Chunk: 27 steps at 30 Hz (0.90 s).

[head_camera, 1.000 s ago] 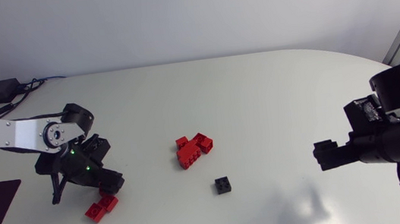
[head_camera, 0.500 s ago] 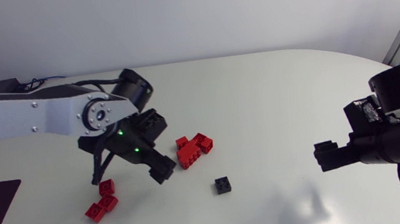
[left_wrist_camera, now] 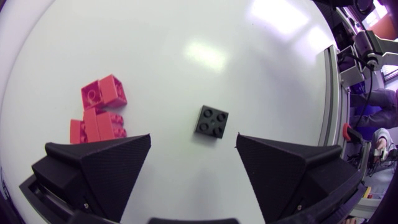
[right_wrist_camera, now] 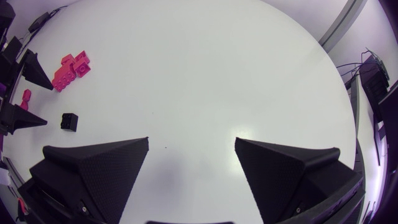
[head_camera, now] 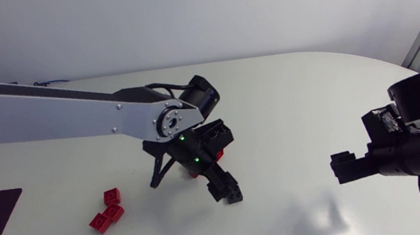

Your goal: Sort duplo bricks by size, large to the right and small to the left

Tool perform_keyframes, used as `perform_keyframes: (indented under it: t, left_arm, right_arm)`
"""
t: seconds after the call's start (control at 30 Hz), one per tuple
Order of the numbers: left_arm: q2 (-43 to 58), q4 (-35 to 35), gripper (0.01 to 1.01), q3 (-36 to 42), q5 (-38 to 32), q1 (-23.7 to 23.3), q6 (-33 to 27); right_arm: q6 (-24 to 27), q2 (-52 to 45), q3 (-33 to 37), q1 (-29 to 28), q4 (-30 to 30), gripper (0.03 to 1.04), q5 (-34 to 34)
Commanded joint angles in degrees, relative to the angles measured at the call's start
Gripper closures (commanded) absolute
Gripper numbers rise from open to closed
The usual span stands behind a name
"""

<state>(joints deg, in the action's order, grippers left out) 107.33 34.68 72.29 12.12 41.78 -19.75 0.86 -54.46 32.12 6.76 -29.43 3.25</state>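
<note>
Left arm: swinging from the small red pile [head_camera: 106, 214] at the table's left across to the middle. Left gripper [left_wrist_camera: 193, 138]: hanging over the black small brick [left_wrist_camera: 212, 121], jaws spread wide, the brick lying untouched just ahead of the gap, probably lining up to straddle it. Red brick cluster [left_wrist_camera: 99, 115]: lying near, still awaiting sorting. Right gripper [right_wrist_camera: 191, 144]: waiting at the table's right, jaws spread, holding nothing.

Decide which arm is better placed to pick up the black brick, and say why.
Left. The left gripper hovers over the black brick, which lies just ahead of the gap between its open fingers. The right gripper sits open far off, near the table's right side.
</note>
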Motion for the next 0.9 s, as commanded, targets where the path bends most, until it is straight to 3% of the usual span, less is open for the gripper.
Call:
perform_keyframes:
  t: [0.0,0.13,0.4,0.6,0.87]
  left_arm:
    - [3.9,-0.2,0.072,3.7,1.0,1.6,-1.6]
    - [8.6,-0.1,0.072,7.2,1.0,3.6,-1.9]
    - [10.4,0.4,0.075,6.8,1.0,5.3,-2.7]
    - [10.7,0.6,0.338,7.2,0.9,4.6,-2.8]
    - [12.1,2.2,0.338,8.3,0.7,3.4,-2.8]
  right_arm:
    - [-0.3,0.3,-1.6,-0.1,-0.5,0.07,0.4]
    - [-0.3,0.3,-1.7,0.0,-0.4,0.07,0.4]
    - [-0.3,0.3,-2.1,0.3,0.1,0.07,0.4]
    - [-0.3,1.0,-2.1,0.2,-0.6,0.07,0.4]
    - [-0.3,2.4,-2.5,0.3,-1.4,0.07,0.4]
